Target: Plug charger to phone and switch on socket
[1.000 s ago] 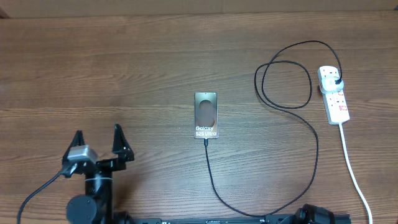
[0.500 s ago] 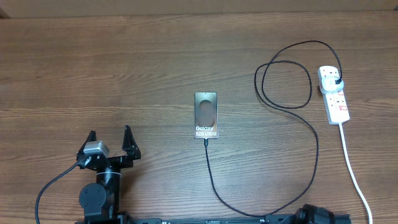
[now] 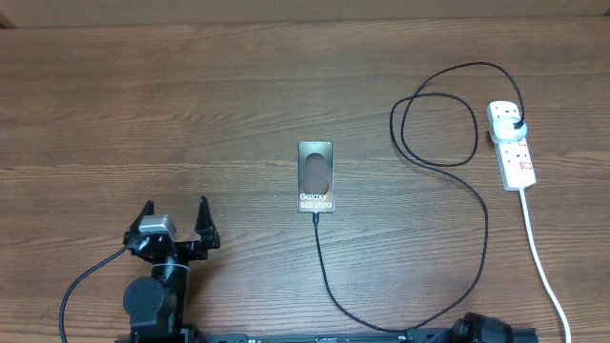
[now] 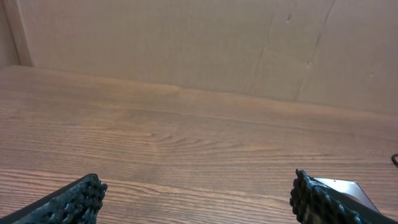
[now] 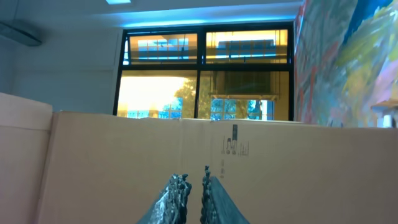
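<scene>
The phone (image 3: 315,176) lies in the middle of the table, its "Galaxy S25 Ultra" face up; a corner of it shows in the left wrist view (image 4: 348,187). The black charger cable (image 3: 474,238) has its tip at the phone's near edge, loops round the right side and ends in a white plug (image 3: 516,124) seated in the white socket strip (image 3: 513,145). My left gripper (image 3: 174,214) is open and empty at the front left, its fingertips wide apart in its wrist view (image 4: 198,190). My right gripper (image 5: 194,180) is shut, empty, pointing at a cardboard wall; only its base (image 3: 486,330) shows overhead.
The socket's white cord (image 3: 541,257) runs to the front right edge. A cardboard wall (image 4: 186,43) stands along the table's far side. The right wrist view shows windows (image 5: 205,68) above the cardboard.
My left arm has moved right and back toward the front edge, gripper still open. The phone, cable and socket have not moved.
</scene>
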